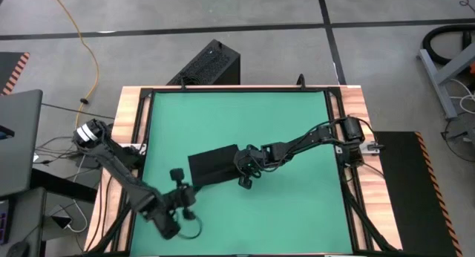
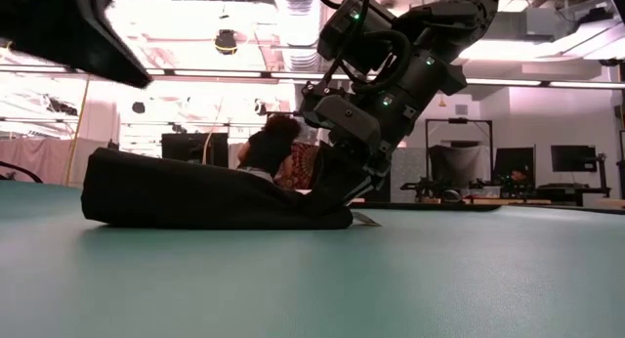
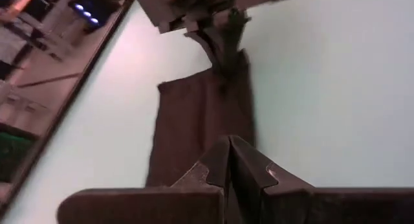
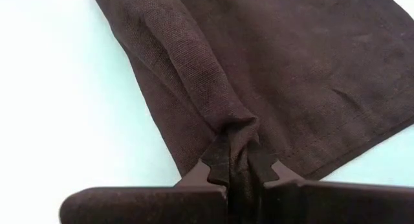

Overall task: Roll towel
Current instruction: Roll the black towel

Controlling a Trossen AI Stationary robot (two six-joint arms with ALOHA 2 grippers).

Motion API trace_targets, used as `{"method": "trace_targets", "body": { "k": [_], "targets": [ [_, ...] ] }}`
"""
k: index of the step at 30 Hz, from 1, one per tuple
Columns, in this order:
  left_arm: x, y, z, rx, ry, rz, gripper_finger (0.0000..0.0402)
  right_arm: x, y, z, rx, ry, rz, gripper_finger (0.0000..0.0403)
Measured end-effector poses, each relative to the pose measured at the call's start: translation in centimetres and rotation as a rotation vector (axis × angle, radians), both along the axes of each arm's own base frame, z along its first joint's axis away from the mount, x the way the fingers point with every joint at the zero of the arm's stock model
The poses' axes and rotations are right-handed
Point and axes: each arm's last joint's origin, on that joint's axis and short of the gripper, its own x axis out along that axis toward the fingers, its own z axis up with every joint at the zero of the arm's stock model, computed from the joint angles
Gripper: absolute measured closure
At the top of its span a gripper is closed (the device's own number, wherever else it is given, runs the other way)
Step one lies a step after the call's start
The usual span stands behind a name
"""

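Towel [image 1: 213, 166], a plain black soft cloth rectangle, lies folded near the middle of the green surface [image 1: 289, 108], its woven fabric showing a stitched hem along one edge and a raised ridge of gathered cloth running toward the right hand. From the low view it sits as a low, slumped mound with a small white tag [image 2: 366, 219] poking out at its end. Right hand [image 4: 238, 160] is at the towel's edge nearest the right arm, its fingers pinched together on that ridge of fabric. Left hand [image 3: 229, 160] hovers just beside the towel's opposite end, fingers pressed together and holding nothing.
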Motion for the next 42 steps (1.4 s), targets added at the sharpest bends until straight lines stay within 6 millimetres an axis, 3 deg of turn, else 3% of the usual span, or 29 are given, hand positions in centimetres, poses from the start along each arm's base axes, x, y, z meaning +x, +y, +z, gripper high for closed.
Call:
{"method": "trace_targets", "body": {
  "k": [8,17,24,32,42],
  "targets": [
    [2.7,0.7,-3.3,0.099,0.165,-0.042,0.0401,0.0,0.1,0.0,0.001,0.0,0.001,0.0378],
    [1.1,2.2,-6.4,0.107,0.217,0.048,0.0401,0.0,0.1,0.0,0.001,0.0,0.001,0.0378],
    [0.7,2.6,-6.7,0.106,0.196,0.083,0.0401,0.0,0.1,0.0,0.002,0.0,0.0,0.0378],
    [0.7,3.3,-5.4,0.193,0.12,0.108,0.0401,0.0,0.1,0.0,0.006,0.0,0.004,0.0378],
    [0.0,4.1,-7.6,0.056,0.126,0.112,0.0401,0.0,0.1,0.0,0.016,0.002,0.018,0.0378]
  ]
}}
